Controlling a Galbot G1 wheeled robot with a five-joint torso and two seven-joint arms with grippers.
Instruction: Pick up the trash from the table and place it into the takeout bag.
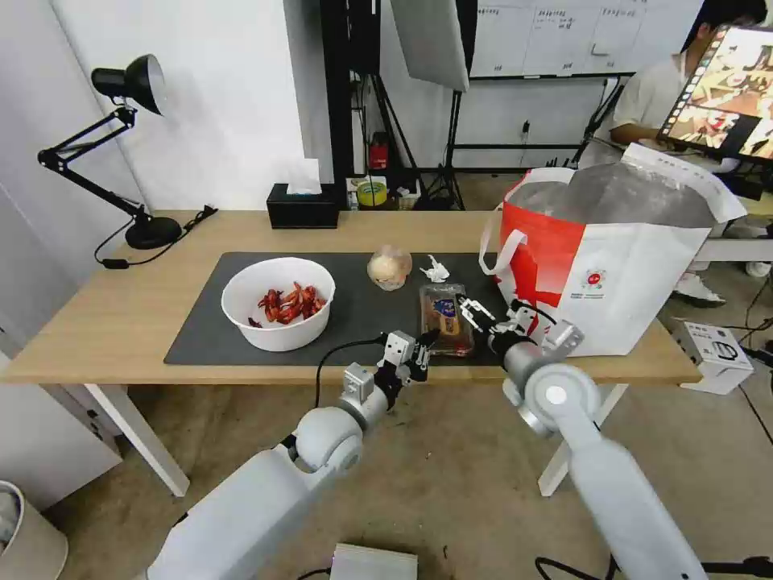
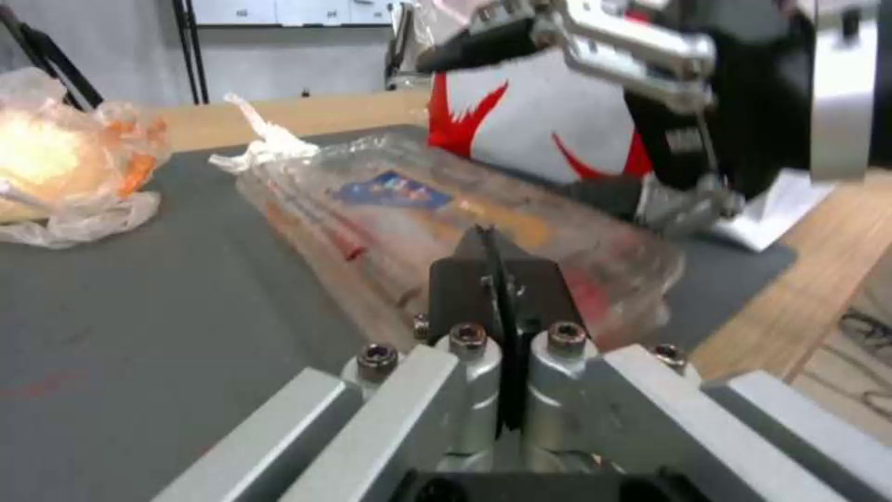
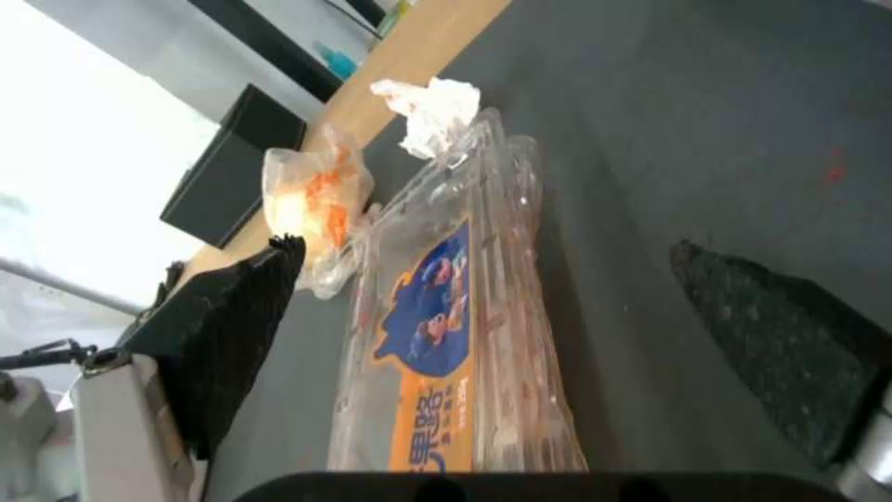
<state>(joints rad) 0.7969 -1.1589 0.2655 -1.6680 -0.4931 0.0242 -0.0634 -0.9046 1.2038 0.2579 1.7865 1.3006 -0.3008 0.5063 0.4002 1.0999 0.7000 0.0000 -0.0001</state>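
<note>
On the dark mat of the table (image 1: 121, 314), a white bowl of red crayfish shells (image 1: 278, 302) stands at the left. The clear-wrapped beige lump (image 1: 390, 267) and the crumpled tissue (image 1: 435, 270) lie mid-mat. The clear clamshell tray (image 1: 445, 318) lies near the front edge. My right gripper (image 1: 493, 316) is open and low at the tray's right side; in the right wrist view the tray (image 3: 446, 335) lies between its fingers (image 3: 223, 328). My left gripper (image 1: 420, 348) is shut just in front of the tray (image 2: 446, 209). The takeout bag (image 1: 612, 266) stands open at the right.
A black tissue box (image 1: 303, 205) sits at the table's back edge and a black desk lamp (image 1: 121, 145) at the back left. The bag's white handle (image 1: 495, 242) hangs close to the tray. A person sits at a screen behind the bag.
</note>
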